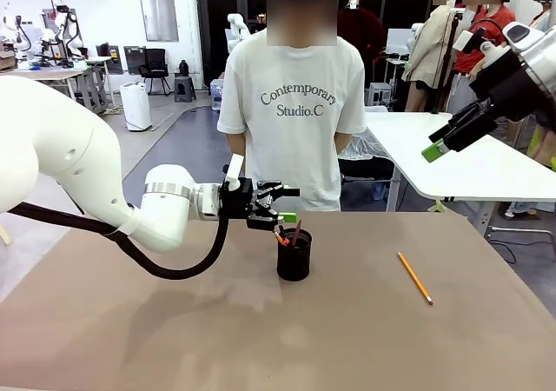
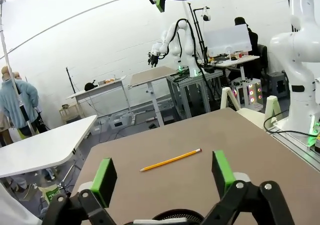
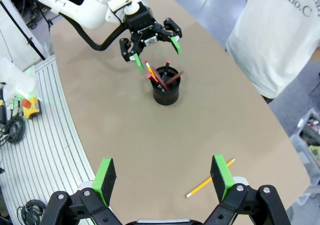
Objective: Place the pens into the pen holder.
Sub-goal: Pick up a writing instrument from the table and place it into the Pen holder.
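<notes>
The pen holder (image 1: 294,257) stands upright near the middle of the table (image 1: 174,330). A few pens (image 3: 172,78) already lean in it with their ends fanned out above the rim; we make out a reddish-brown one, a black one and what looks like an orange one with a red tip. One yellow pencil (image 1: 415,278) lies flat on the table, well apart from the holder on the robot's right side, so we judge the task nearly finished, with this last piece to fetch. The left pincer (image 1: 285,205) hangs just above and beside the holder's rim, its fingers spread apart with nothing between them. We would lift it straight away from the cup so that it does not catch the leaning ends. The right pincer (image 1: 439,145) is high above the table's right side, its fingers also apart and empty, and we think it the better placed of the two for the pencil. To do this well, we would turn the wrist so the fingers straddle the shaft crosswise, come down until the tips nearly touch the table, and close near the middle so the thin stick does not roll or swing. Then we would carry it over the holder, tip it upright and let go in the gap between the pens already there. The person (image 1: 295,122) stands at the far edge, clear of the work.
</notes>
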